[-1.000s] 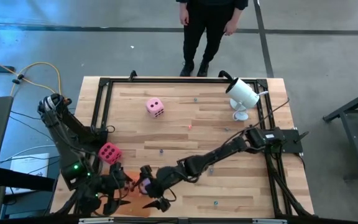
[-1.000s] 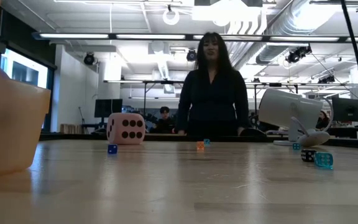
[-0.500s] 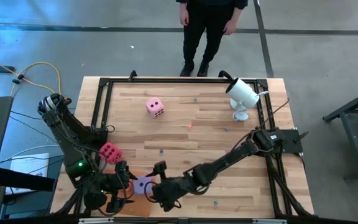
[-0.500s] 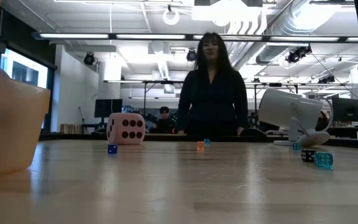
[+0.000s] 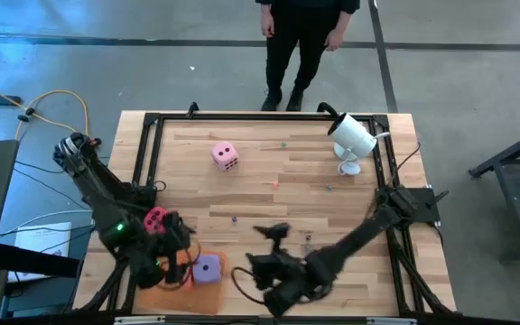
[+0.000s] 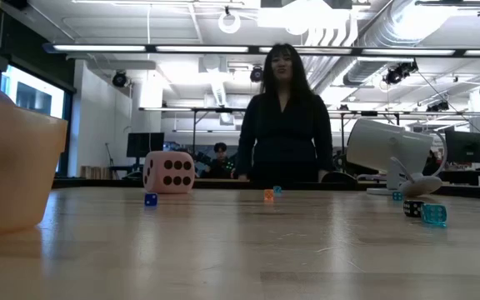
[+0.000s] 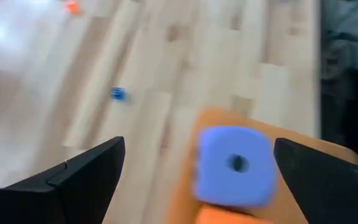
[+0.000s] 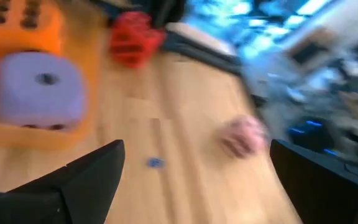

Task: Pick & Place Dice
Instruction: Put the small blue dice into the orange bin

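Purple die point(image 5: 208, 268): sits on the flat orange tray point(image 5: 215, 296) at the lower left of the high view, one dark pip showing on its top face; the left wrist view point(image 7: 234, 165) and right wrist view point(image 8: 39, 93) each show a face with a single pip.
Orange die point(image 5: 181, 269): just left of the purple one on the tray, partly under the left arm; the right wrist view point(image 8: 22, 25) shows several pips on it.
Magenta die point(image 5: 155, 218): left of centre in the high view, on the wood beside the left arm; it appears red in the right wrist view point(image 8: 132, 37).
Light pink die point(image 5: 225, 155): alone in the upper middle of the table point(image 5: 287, 181), well apart from the others; the low view point(image 6: 168, 172) shows its six-pip face turned to the camera.
Long axis: none, all are cubes standing flat.
Left gripper point(image 5: 171, 262): over the tray's left part, fingers point(image 7: 79, 177) spread wide with nothing between them.
Right gripper point(image 5: 260, 257): lower middle of the high view, right of the tray, fingers point(image 8: 73, 183) wide apart and empty.
The low view also shows: tiny blue, orange and teal dice on the wood, and a tan container point(image 6: 11, 167) at the left edge.
White camera point(image 5: 350, 135): upper right of the table.
Person point(image 5: 305, 45): stands beyond the far edge, in dark clothes.
Writing: none that I can read.
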Controlling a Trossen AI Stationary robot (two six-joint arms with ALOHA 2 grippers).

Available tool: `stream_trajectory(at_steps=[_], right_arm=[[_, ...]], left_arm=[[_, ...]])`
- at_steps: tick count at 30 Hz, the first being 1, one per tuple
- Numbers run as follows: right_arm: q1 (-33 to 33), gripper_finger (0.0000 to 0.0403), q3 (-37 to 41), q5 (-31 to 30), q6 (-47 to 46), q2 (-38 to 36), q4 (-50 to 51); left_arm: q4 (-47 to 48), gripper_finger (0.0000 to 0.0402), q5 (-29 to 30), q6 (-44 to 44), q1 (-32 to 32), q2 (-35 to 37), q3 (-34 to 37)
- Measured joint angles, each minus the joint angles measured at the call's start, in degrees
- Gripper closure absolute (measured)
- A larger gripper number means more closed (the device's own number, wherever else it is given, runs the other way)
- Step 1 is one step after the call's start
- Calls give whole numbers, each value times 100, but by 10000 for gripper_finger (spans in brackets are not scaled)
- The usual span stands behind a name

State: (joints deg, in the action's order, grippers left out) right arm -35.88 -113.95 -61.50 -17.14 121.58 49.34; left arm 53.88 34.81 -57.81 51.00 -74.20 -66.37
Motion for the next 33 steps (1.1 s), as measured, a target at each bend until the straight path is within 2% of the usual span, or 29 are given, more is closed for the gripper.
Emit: stream_trajectory(at_steps=[2,7,10,15,19,22,27,33], right_arm=[[-202,11,0,-534,-955,-151,937],[-790,11,2,-1361,-3847,-225,3329],[-1127,11,137,-1755,-5263,-236,4053],[-1349,11,471,-2254,-5557,-249,4023],[-1353,11,589,-1947,-5943,-243,4048],[-1347,11,590,-1816,-5991,-247,4057],[-1366,11,592,-1773,-6280,-245,4050],[-1405,11,592,-1389,-6284,-245,3832]], left_arm=[[156,2,4,127,-167,53,2],[121,2,-5,627,-390,4,2],[121,2,2,1035,-449,-82,2],[89,2,-2,1451,-474,-248,2],[41,2,-15,928,-478,-401,2],[49,2,-20,854,-516,-510,2],[50,2,10,1423,-801,-541,2],[55,2,32,1642,-1264,-541,2]])
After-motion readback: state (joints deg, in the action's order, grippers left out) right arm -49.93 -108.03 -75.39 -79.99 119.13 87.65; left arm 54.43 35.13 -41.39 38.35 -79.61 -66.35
